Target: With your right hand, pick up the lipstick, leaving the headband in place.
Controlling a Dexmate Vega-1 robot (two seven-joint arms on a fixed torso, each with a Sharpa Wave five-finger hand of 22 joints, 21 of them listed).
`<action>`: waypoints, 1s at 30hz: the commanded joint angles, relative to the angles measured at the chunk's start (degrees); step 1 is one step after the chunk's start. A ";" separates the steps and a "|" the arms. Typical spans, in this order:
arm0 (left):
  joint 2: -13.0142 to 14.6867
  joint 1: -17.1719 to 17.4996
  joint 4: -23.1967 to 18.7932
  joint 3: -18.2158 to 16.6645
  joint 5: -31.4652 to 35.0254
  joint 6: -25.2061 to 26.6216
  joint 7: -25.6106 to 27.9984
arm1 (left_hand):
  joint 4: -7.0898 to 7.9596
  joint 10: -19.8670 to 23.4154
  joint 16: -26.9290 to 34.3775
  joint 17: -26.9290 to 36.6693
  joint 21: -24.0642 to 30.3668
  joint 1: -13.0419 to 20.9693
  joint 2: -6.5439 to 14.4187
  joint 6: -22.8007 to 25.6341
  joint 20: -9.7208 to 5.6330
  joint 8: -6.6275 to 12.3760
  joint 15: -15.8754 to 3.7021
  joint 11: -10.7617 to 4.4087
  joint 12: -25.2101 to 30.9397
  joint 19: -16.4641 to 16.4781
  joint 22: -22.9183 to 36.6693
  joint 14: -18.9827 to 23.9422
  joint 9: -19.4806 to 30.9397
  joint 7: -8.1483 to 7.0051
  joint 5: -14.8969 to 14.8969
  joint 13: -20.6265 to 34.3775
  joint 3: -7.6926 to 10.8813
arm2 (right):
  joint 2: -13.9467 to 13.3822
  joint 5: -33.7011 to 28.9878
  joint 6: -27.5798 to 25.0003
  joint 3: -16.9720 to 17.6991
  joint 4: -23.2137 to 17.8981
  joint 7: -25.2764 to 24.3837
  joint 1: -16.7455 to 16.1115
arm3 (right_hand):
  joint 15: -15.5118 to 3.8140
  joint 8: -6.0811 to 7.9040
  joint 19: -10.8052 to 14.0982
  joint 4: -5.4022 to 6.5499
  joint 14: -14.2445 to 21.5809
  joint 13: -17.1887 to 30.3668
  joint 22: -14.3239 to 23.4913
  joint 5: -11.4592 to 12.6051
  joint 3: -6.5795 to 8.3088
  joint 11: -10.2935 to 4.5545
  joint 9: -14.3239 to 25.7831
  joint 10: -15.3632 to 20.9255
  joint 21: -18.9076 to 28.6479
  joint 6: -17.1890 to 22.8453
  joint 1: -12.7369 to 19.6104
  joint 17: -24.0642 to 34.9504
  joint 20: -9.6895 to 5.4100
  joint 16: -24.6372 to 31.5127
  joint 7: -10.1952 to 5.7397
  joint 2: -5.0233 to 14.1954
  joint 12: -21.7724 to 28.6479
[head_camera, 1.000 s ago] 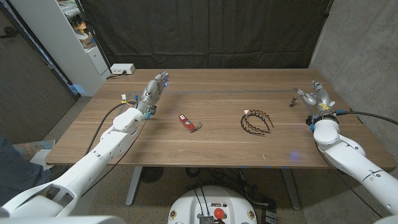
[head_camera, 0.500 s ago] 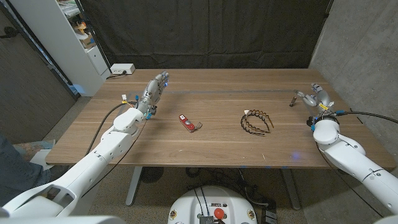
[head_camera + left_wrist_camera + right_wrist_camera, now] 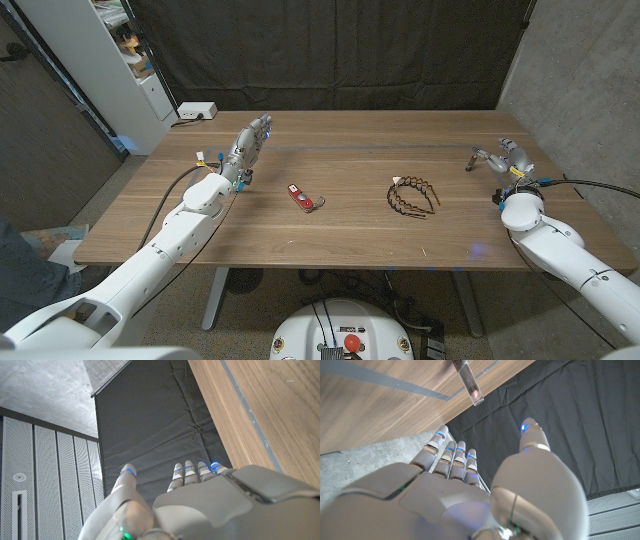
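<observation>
Since my right hand holds nothing, fingers apart, the pick hasn't started: lipstick lies on the bench just beside it, untouched. Headband sits toward mid-bench, apart from both. Left: reach, close on tube, lift. Left hand idle, fingers straight, empty

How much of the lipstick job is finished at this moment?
Nothing is done yet: the lipstick lies unheld. In hand: the right robot hand is beside it, fingers apart, holding nothing. Left to do: grasp and lift it. The headband lies apart, untouched.
</observation>
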 commanded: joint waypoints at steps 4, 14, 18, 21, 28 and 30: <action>0.05 -0.19 -0.19 0.17 0.28 0.72 0.25 | -0.16 -0.34 0.05 0.16 0.11 0.72 -0.02 0.00 0.40 -0.07 0.07 -0.33 -0.11 -1.38 0.21 -0.67 0.19 0.02 -0.31 0.29 -0.23 | 0.84 -0.04 -1.12 -2.15 1.98 0.27 2.42 | -0.10 0.16 0.35 -0.03 0.56 0.09 0.15 0.33 -0.65 -0.03 0.08 0.92 0.32 0.95 0.92 0.23 -0.07 0.28 -0.13 0.26 0.20; -0.02 -0.83 0.11 0.30 0.59 0.78 0.20 | -0.15 -0.31 0.08 0.16 0.14 0.73 -0.01 0.03 0.41 -0.06 0.01 -0.44 -0.09 -1.44 0.21 -0.65 0.19 0.06 -0.31 0.29 -0.26 | 0.74 -0.32 -1.85 -3.30 2.37 0.54 3.68 | -0.39 0.01 0.50 -0.07 0.98 0.11 0.16 0.64 -0.84 -0.14 0.09 1.48 0.23 1.50 1.97 0.32 -0.17 0.35 -0.40 0.96 0.08; -0.18 -1.23 0.46 0.38 0.53 0.80 -0.05 | -0.15 -0.34 0.08 0.16 0.15 0.73 -0.01 0.05 0.41 -0.06 0.02 -0.42 -0.11 -1.46 0.21 -0.66 0.19 0.05 -0.31 0.29 -0.28 | 0.68 -0.46 -2.17 -3.56 2.58 0.40 4.02 | -0.57 -0.03 0.72 -0.08 1.74 0.13 0.17 0.75 -1.07 -0.24 0.10 2.24 0.25 1.92 2.44 0.37 -0.44 0.59 -0.39 1.13 0.19; -0.29 -1.57 0.79 0.46 0.52 0.86 -0.23 | -0.15 -0.33 0.08 0.16 0.15 0.73 -0.01 0.06 0.42 -0.05 0.02 -0.43 -0.10 -1.46 0.21 -0.66 0.19 0.02 -0.31 0.29 -0.29 | 0.68 -0.74 -2.50 -3.89 2.88 0.22 4.42 | -0.82 0.20 0.94 -0.03 2.48 0.14 0.17 0.82 -1.23 -0.10 0.11 3.10 0.29 2.82 2.66 0.43 -0.48 0.85 -0.40 1.29 0.39; -0.72 -2.42 1.87 0.73 0.54 0.82 -0.70 | -0.15 -0.28 0.10 0.16 0.17 0.74 0.00 0.07 0.43 -0.05 -0.01 -0.32 -0.08 -1.50 0.21 -0.62 0.19 0.03 -0.31 0.29 -0.31 | 0.21 -1.24 -3.69 -4.81 3.29 0.87 5.43 | -1.17 0.67 1.79 0.16 5.81 0.17 0.16 1.16 -1.86 -0.29 0.12 6.04 0.39 5.37 3.40 0.69 -0.74 2.09 0.07 1.87 0.95; -0.80 -2.64 2.21 0.82 0.50 0.91 -0.88 | -0.15 -0.32 0.10 0.16 0.18 0.74 0.00 0.08 0.42 -0.05 -0.02 -0.35 -0.09 -1.50 0.21 -0.63 0.19 -0.01 -0.31 0.29 -0.32 | 0.16 -1.32 -4.02 -5.05 3.52 1.04 5.78 | -1.26 0.81 1.97 0.19 6.31 0.18 0.15 1.24 -1.94 -0.28 0.12 6.57 0.41 6.02 3.61 0.75 -0.83 2.27 0.01 2.05 1.02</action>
